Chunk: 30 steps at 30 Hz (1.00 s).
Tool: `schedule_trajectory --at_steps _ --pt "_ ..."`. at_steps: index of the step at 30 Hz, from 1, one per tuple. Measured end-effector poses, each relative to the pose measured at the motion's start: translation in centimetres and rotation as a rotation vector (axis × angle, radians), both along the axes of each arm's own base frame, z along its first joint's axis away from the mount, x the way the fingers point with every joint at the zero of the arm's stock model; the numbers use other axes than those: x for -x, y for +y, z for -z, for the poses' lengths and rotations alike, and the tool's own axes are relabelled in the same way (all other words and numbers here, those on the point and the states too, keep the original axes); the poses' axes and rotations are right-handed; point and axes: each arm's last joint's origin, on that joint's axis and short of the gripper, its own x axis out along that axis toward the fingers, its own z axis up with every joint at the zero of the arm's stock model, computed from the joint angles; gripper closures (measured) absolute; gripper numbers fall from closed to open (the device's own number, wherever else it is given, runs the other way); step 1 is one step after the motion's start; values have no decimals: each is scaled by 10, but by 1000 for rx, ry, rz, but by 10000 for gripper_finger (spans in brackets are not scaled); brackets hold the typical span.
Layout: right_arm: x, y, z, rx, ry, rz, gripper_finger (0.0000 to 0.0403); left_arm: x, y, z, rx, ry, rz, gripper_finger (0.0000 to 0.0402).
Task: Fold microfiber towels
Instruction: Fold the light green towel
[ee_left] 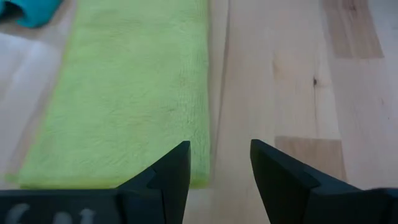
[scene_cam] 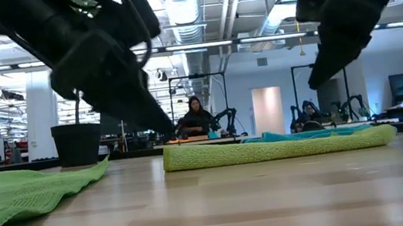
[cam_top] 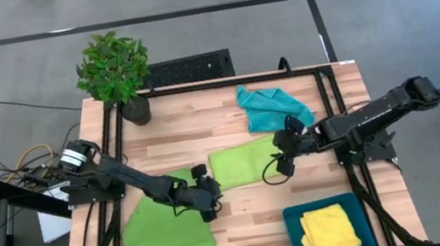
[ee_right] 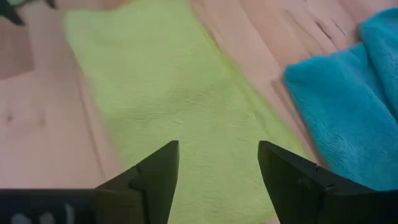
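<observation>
While the folded green towel (cam_top: 241,161) lies as a long strip in the middle of the tabletop (cam_top: 243,227), best to treat the next fold as a matched two-handed lift. Largest first: tabletop bare and flat around the strip, so room to lay one end over the other. Next, spread green towel (cam_top: 165,234) at the near left corner, turquoise towel (cam_top: 271,107) bunched just beyond the strip's far right end, yellow towel (cam_top: 336,229) already folded in the blue tray (cam_top: 293,225); none to be dragged along. Then left hand (ee_left: 217,168) hovering over the strip's left end, fingers apart, holding nothing; right hand (ee_right: 217,168) above the right end, likewise parted and empty. Should pinch both corners of one short end together, lift only slightly, carry level to the opposite end, align edges before release. Risk, by judgement: catching the top layer alone and undoing the earlier fold.
</observation>
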Motion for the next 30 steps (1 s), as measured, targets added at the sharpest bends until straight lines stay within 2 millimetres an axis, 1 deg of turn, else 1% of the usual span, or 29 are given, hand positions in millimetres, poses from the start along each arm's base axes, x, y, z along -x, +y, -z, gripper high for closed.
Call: schedule_trajectory --at_steps 3,10,13,17,21,23,25,29,30 --pt "-1 5 -4 -7 -13 -25 159 -3 -1 5 -6 -11 -4 242" --pt "-2 18 -11 -30 -33 -88 159 -3 3 13 -75 12 -54 242" --pt "-1 20 -11 -28 -23 -99 159 -6 4 19 -80 11 -62 242" --pt "0 22 -10 -26 -14 -110 159 -7 4 33 -90 54 -63 242" --pt "0 23 -10 -26 -12 -112 159 -13 3 36 -81 61 -103 245" --pt "1 23 -10 -26 -11 -112 159 -14 3 34 -48 86 -140 259" --pt "1 23 -10 -25 -10 -112 159 -15 3 32 -38 121 -161 286" --pt "1 23 -10 -25 -10 -112 159 -16 3 26 -71 212 -173 370" --pt "1 23 -10 -25 -10 -112 159 -16 3 24 -75 229 -182 385"
